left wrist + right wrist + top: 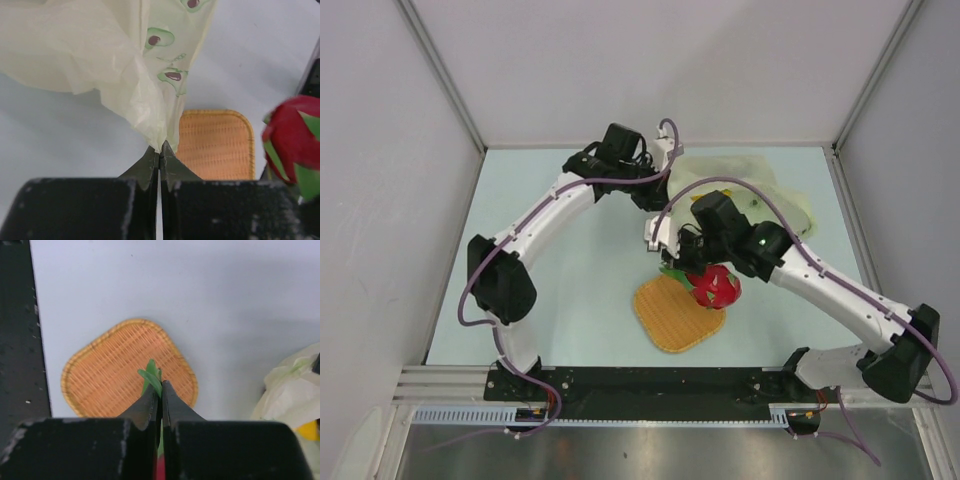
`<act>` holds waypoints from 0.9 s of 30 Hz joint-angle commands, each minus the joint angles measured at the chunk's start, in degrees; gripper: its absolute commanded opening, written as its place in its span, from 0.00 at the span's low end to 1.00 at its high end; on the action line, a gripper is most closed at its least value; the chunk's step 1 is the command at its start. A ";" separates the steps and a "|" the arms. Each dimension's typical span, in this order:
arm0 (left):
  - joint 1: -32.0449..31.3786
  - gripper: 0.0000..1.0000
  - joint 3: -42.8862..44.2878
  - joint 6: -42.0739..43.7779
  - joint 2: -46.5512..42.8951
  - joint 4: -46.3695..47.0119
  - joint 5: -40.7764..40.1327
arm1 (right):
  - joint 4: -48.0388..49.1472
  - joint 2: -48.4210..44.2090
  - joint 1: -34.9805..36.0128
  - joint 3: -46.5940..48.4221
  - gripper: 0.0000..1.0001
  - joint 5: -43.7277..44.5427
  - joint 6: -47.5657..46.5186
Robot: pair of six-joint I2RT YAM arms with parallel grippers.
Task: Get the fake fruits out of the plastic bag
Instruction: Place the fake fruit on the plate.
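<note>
the step in hand looks to be carrying the first fruit clear of the bag. the right fingers (156,399) are pressing shut on a green tip of the dragon fruit (716,287). its red body is hanging below them, over the far right corner of the orange woven mat (678,316); whether it is touching the mat, i cannot tell. the left fingers (155,161) are pinching shut on a gathered fold of the plastic bag (90,45) and holding that edge up off the pale counter (570,290). the bulk of the bag is lying towards the far right of the counter, just beyond the right wrist. in the right wrist view a small yellow shape (310,430) is showing at the bag's lower edge. it is probably another fruit, though too little is showing to say which.

as a judgement, the task is sitting at an early stage: one fruit out, the others presumably inside. the next move is calling for the right arm to lower the dragon fruit onto the mat or the bare counter beside it. it would then be parting its fingers so the thin leaf tip slips free, and turning back to the bag's mouth. the left arm is serving best by holding the film up and taut, so the opening is gaping for the next reach. the hold on so narrow a tip is looking slight, so the fruit may swing or drop if moved briskly.
</note>
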 commanded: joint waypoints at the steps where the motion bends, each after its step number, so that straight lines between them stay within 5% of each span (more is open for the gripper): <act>1: 1.64 0.00 -2.01 -1.94 -4.88 -1.37 5.62 | 2.74 2.12 4.47 1.03 0.00 8.59 -14.50; 14: 3.13 0.00 -19.23 -3.18 -16.47 5.48 2.99 | 6.34 13.46 12.39 0.94 0.00 14.68 -25.60; 27: 4.36 0.00 -18.53 -6.26 -17.71 6.98 5.80 | 12.75 23.57 16.96 0.94 0.00 16.43 -34.22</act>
